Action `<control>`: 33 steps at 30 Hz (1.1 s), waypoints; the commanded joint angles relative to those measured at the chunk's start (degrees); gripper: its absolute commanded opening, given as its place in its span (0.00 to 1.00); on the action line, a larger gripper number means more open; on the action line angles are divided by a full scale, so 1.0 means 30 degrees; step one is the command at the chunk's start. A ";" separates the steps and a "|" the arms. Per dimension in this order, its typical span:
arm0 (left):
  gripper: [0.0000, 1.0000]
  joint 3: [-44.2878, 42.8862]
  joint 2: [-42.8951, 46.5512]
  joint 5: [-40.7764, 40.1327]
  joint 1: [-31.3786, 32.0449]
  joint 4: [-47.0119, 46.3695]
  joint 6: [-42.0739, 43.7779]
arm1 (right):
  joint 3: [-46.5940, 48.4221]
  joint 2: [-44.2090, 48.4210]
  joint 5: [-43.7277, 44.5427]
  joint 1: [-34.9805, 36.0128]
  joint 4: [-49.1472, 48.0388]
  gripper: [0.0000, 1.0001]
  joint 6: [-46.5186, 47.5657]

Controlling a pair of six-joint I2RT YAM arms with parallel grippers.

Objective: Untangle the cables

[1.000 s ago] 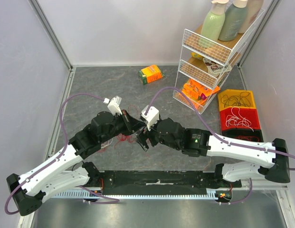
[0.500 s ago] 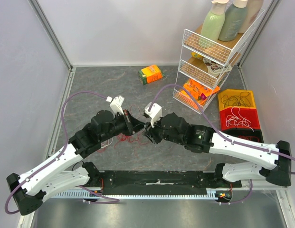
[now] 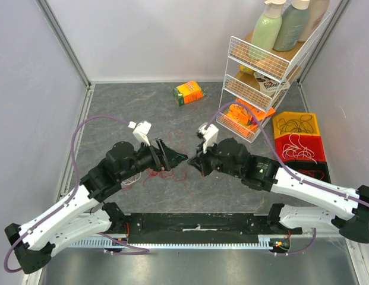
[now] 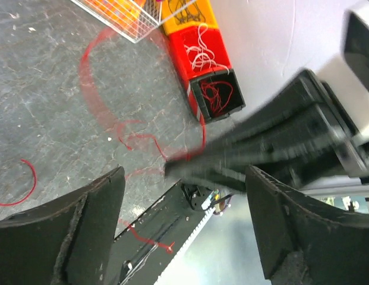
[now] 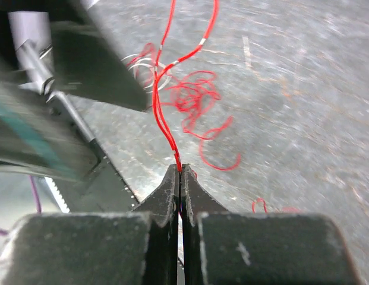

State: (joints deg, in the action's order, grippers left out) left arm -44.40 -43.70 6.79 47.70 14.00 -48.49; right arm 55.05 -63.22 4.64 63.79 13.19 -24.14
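Observation:
A tangle of red cables (image 3: 162, 174) lies on the grey table between the two arms, with thin white loops (image 5: 150, 66) mixed in. My right gripper (image 5: 179, 171) is shut on a red cable (image 5: 163, 113). The strand curves loosely from the fingertips up across the view, above the red tangle (image 5: 193, 98). In the top view the right gripper (image 3: 194, 162) hangs just right of the tangle. My left gripper (image 3: 174, 157) stands open beside it, nothing between its fingers (image 4: 92, 225). A lifted, blurred red cable (image 4: 84, 68) arcs over the table in the left wrist view.
Three bins stand at the right edge: yellow (image 3: 296, 124) with black cables, red (image 3: 299, 147) with white cables, black (image 4: 217, 95) with red ones. A white wire rack (image 3: 255, 77) with bottles and packets stands at the back right. An orange box (image 3: 189, 92) lies at the back.
The left gripper has opened and released the red cable. The right gripper has shut on a red strand and drawn it to the right, so the two grippers stand farther apart.

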 commanded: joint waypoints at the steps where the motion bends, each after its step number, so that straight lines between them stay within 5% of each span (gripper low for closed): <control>1: 0.91 0.0795 0.2609 -0.3074 0.0008 0.0282 0.0284 | -0.0507 0.1821 0.0063 -0.2361 0.2070 0.00 -0.2846; 6: 0.91 0.1061 0.3960 -0.4692 0.0037 0.1632 0.0723 | -0.0099 0.3932 0.1841 -0.5202 0.7573 0.00 -0.5367; 10: 0.91 0.1265 0.4401 -0.4490 0.0065 0.1253 0.1104 | 0.0313 0.4695 0.9945 -0.7076 1.3666 0.00 -0.7940; 13: 0.90 0.1120 0.4314 -0.3759 0.0066 0.1105 0.1192 | -0.0124 0.5135 1.3090 -0.9624 1.4324 0.00 -0.8097; 22: 0.89 0.1353 0.5630 -0.2350 0.0037 0.1134 0.0373 | -0.1941 0.5491 2.0624 -1.5632 0.6862 0.00 -0.3941; 25: 0.89 0.1266 0.6187 -0.2350 0.0037 0.1542 0.0314 | -0.3285 0.5078 2.0630 -1.8323 0.3670 0.00 -0.2270; 28: 0.90 0.1003 0.6569 -0.2408 0.0066 0.2012 0.0430 | -0.6269 0.6128 1.7419 -2.1139 -0.1621 0.00 -0.0863; 33: 0.90 0.0973 0.7009 -0.2409 0.0036 0.2335 0.0489 | -0.7391 0.6545 1.7665 -2.4570 -0.0738 0.00 -0.3608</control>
State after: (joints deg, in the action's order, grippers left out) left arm -40.51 -23.55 -0.97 47.70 20.05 -47.46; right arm 33.47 -44.58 55.90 -6.00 18.41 -31.09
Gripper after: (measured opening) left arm 0.896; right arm 0.010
